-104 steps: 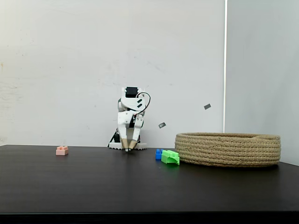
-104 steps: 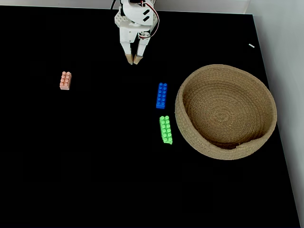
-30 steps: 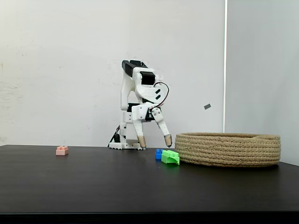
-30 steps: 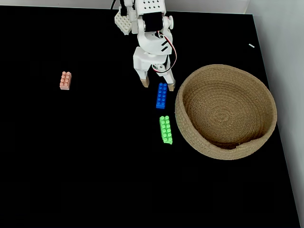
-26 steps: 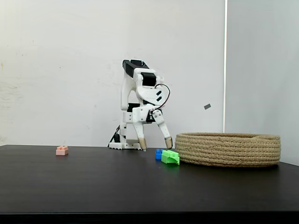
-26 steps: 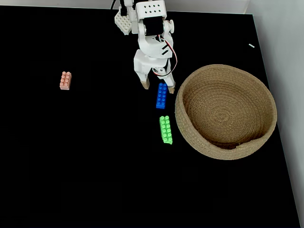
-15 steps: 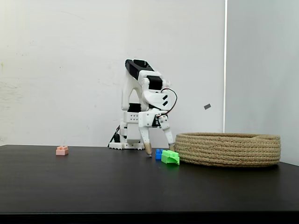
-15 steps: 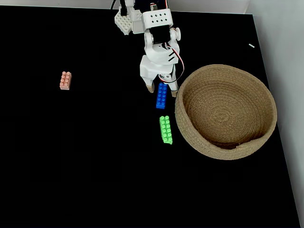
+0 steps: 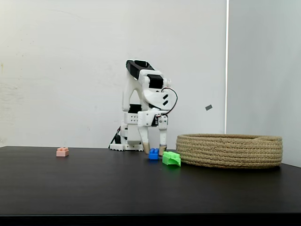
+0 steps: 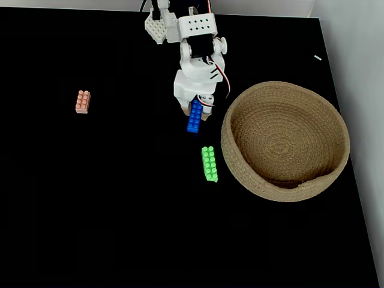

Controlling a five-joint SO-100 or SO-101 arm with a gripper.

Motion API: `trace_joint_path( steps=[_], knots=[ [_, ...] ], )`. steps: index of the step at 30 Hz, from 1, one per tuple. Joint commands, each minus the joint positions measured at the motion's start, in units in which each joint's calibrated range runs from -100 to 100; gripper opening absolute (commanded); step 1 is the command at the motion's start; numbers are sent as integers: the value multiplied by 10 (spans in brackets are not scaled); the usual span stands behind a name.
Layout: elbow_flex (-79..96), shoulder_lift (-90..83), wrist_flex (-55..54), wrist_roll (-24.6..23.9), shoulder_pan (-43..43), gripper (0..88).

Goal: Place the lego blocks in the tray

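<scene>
The blue brick (image 10: pixel 194 123) (image 9: pixel 153 155) lies on the black table left of the basket, and my gripper (image 10: pixel 195 113) (image 9: pixel 154 151) points down with its fingers closed against the brick's two long sides. A green brick (image 10: pixel 209 163) (image 9: pixel 171 158) lies just in front of it, close to the wall of the tray, a round rope basket (image 10: pixel 285 193) (image 9: pixel 230 151). Far to the left in both fixed views sits the pink brick (image 10: pixel 83 101) (image 9: pixel 62 152). I see nothing inside the basket.
The arm's white base (image 10: pixel 157 27) stands at the table's back edge. The table's right edge (image 10: pixel 351 168) runs just past the basket, with a grey wall beyond. Dark open tabletop stretches between the pink brick and the arm.
The arm reached out from its folded rest pose, lowered its open fingers over the blue brick, then closed them; the brick shifted a little left and turned slightly.
</scene>
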Motion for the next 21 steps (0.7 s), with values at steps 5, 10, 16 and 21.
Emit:
trace_joint_path(
  steps=[5, 10, 16, 21],
  knots=[
    [-153, -145, 87, 43, 7, 0],
    [-308, -110, 88, 43, -50, 0],
    [-446, -35, 88, 39, -137, 0],
    [-506, 27, 88, 22, -188, 177]
  ],
)
